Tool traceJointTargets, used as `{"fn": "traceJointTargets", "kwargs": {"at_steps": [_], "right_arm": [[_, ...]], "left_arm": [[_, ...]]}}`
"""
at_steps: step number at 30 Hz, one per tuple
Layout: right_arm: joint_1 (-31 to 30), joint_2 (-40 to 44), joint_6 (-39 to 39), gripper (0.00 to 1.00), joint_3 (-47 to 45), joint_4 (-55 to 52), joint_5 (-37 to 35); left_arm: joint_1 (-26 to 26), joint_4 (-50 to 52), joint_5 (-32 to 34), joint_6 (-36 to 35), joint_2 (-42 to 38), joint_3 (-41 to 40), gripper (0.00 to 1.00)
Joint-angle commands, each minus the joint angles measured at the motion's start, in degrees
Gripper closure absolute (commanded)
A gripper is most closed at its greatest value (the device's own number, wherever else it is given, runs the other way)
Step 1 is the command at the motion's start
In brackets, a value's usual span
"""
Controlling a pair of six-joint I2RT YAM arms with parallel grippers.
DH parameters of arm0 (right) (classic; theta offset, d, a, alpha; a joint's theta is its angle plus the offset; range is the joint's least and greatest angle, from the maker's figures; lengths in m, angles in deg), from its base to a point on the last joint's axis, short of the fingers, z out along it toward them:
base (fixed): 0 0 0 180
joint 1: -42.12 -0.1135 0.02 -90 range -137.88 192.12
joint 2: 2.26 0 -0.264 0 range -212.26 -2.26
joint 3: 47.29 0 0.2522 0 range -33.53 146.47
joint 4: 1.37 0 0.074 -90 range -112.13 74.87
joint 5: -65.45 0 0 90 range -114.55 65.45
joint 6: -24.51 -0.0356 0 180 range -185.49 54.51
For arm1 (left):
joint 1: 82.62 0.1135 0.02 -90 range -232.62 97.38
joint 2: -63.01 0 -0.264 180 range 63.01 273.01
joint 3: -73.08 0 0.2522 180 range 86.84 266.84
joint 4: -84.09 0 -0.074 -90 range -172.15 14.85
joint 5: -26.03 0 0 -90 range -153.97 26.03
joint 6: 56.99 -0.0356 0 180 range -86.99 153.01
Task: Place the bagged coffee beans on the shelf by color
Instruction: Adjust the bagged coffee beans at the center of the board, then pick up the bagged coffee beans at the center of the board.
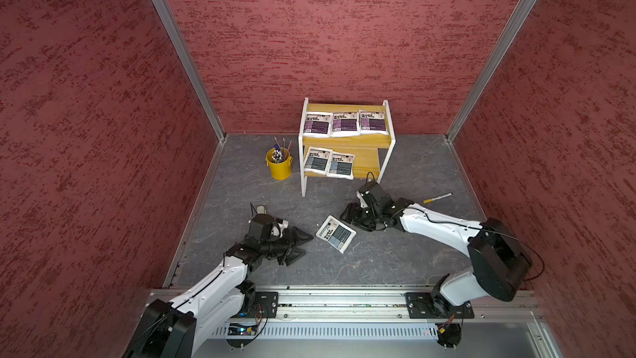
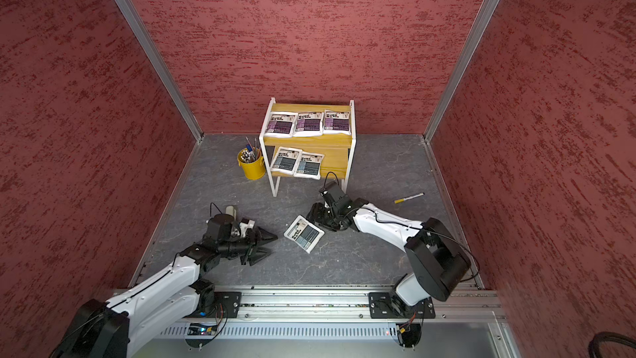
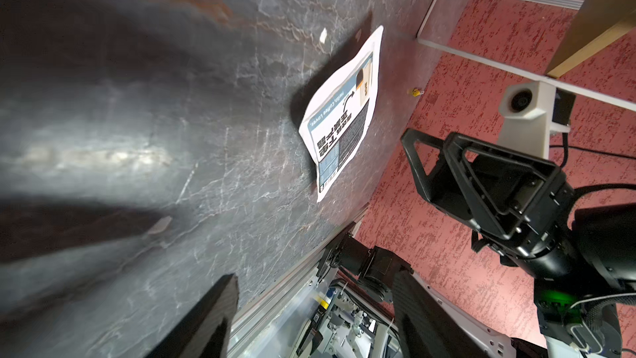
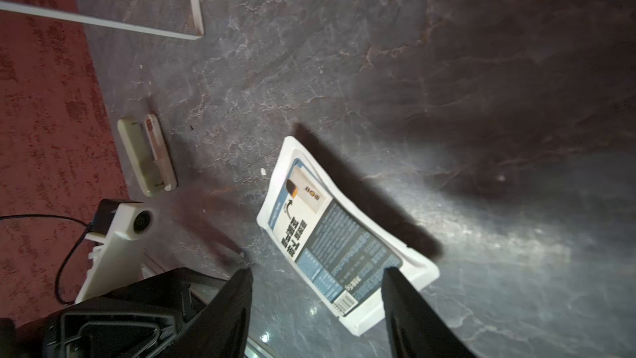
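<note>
Loose coffee pouch [image 1: 335, 234] [image 2: 304, 234] [image 3: 344, 115] [image 4: 337, 235]: flat white bag, black lettering, blue-grey label blocks, face up. It lay on the dark grey stone-look table [image 1: 378, 263] in front of the shelf, between the two grippers. It was turned diagonal to the shelf front, lettered end to the far left, colour blocks to the near right. Too square to show a clear long axis.

Right gripper [image 1: 344, 216] [image 4: 317, 270] sat just beside its far-right edge, fingers apart. A pouch corner showed between them in the right wrist view, nothing clamped. Left gripper [image 1: 307, 246] [image 2: 273, 244] was near the opposite side, not touching, fingers apart, empty.

The two-tier shelf [image 1: 364, 163] [image 2: 335, 163] had yellow wood-grain boards and a white frame. Three purple-labelled pouches [image 1: 345, 123] sat in a row on the upper board. Two blue-grey pouches [image 1: 328, 163] sat side by side on the lower board's left part. A yellow metal bucket [image 1: 279, 167] of pens stood just left of the shelf. A yellow-capped marker [image 1: 437, 198] lay beyond the right arm.
</note>
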Motion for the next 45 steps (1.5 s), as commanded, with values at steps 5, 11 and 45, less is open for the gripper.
{"fn": "traceJointTargets", "kwargs": {"at_steps": [5, 11, 45], "right_arm": [[1.5, -3.7, 5.8, 0.36, 0.9, -0.1, 2.3], [1.5, -6.1, 5.9, 0.36, -0.3, 2.0, 6.3], [-2.6, -7.0, -2.0, 0.41, -9.4, 18.2, 13.1]], "left_arm": [[-4.6, -12.2, 2.6, 3.1, 5.8, -0.7, 0.25], [-6.6, -19.0, 2.3, 3.4, 13.1, 0.1, 0.24], [-1.4, -0.6, 0.9, -21.8, 26.7, 13.3, 0.33]]}}
